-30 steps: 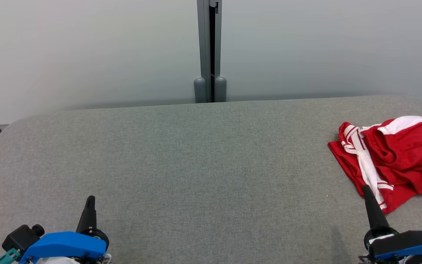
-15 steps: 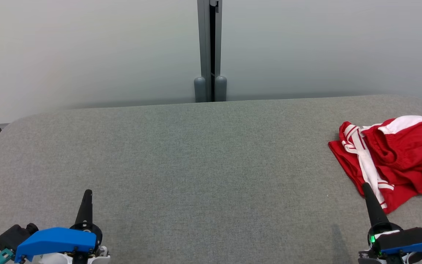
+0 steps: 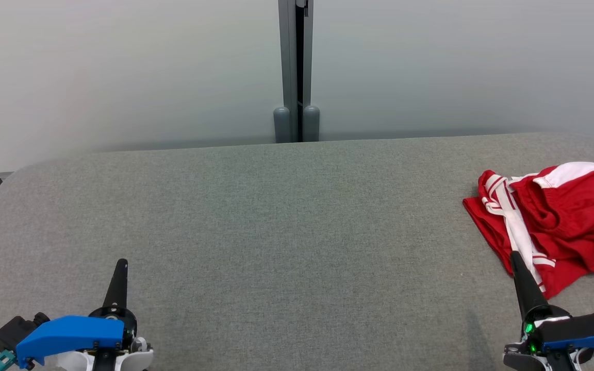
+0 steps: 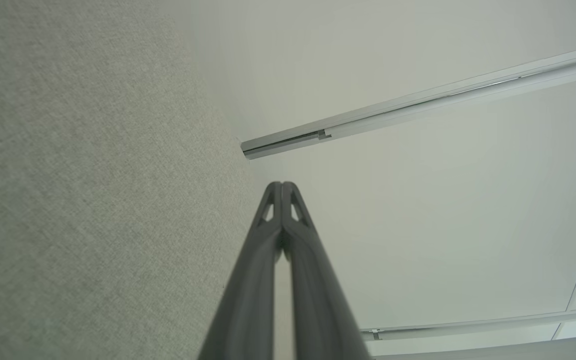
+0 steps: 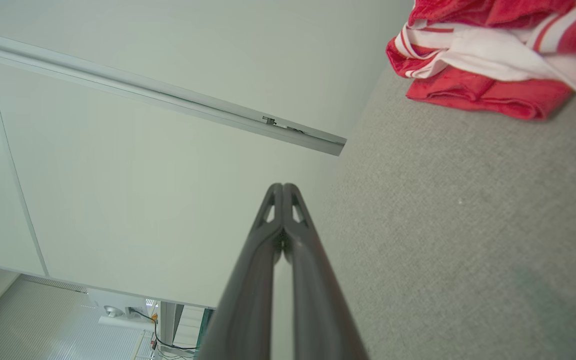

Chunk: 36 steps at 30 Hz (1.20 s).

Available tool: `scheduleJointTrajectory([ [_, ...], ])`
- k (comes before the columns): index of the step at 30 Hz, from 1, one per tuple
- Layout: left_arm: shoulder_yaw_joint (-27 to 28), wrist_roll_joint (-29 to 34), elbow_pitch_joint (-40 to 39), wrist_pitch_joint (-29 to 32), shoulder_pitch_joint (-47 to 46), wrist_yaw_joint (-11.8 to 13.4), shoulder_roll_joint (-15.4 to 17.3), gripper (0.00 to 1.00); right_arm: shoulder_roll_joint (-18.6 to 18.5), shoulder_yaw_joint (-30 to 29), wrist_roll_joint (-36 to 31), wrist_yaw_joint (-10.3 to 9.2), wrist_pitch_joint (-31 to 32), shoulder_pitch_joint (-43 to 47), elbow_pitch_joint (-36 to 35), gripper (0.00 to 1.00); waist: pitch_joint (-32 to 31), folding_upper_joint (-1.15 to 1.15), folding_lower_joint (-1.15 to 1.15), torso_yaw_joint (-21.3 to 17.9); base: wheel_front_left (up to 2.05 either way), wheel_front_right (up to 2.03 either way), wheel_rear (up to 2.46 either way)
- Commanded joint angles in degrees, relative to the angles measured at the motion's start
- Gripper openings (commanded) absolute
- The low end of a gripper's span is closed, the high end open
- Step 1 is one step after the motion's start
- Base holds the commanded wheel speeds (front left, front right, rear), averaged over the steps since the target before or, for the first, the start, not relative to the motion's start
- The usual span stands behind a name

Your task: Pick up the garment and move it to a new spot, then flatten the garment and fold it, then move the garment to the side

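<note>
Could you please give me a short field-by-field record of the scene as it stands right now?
surface: grey fabric table
garment: red and white, crumpled, at the table's right edge
left gripper: shut, empty, lower left
right gripper: shut, empty, near the garment, not gripping it
backdrop: pale wall panels, grey post
stage: garment not yet picked up

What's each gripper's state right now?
Left gripper: jaws closed, holding nothing.
Right gripper: jaws closed, holding nothing; garment lies apart from it.
</note>
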Motion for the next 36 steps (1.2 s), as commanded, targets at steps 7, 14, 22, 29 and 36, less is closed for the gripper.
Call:
scheduleJointTrajectory([
  [7, 1.44, -3.55, -0.52, 0.98, -1.65, -1.13, -0.48, 0.0, -0.41, -0.23, 4.28, 0.04, 0.67, -1.87, 0.45, 0.0, 0.08, 0.0, 0.0, 0.03, 0.0, 0.0, 0.0],
  [14, 2.39, -6.39, -0.5, 1.65, -1.85, -1.7, -1.0, 0.0, -0.39, -0.31, 7.47, 0.04, 1.18, -2.4, 1.05, 0.0, 0.16, 0.0, 0.0, 0.06, 0.0, 0.0, 0.0],
  [22, 3.4, -9.48, -0.49, 2.52, -2.29, -2.37, -1.48, 0.0, -0.37, -0.41, 10.93, 0.04, 1.71, -3.04, 1.68, 0.0, 0.25, 0.0, 0.0, 0.1, 0.0, 0.0, 0.0],
  [29, 4.32, -12.05, -0.47, 3.17, -2.64, -2.96, -1.92, 0.0, -0.36, -0.51, 13.75, 0.04, 2.13, -3.42, 2.18, 0.0, 0.34, 0.0, 0.0, 0.13, 0.0, 0.0, 0.0],
  [36, 5.12, -14.44, -0.43, 3.82, -2.76, -3.47, -2.37, 0.0, -0.34, -0.61, 16.46, 0.04, 2.49, -3.88, 2.71, 0.0, 0.42, 0.0, 0.0, 0.16, 0.0, 0.0, 0.0],
])
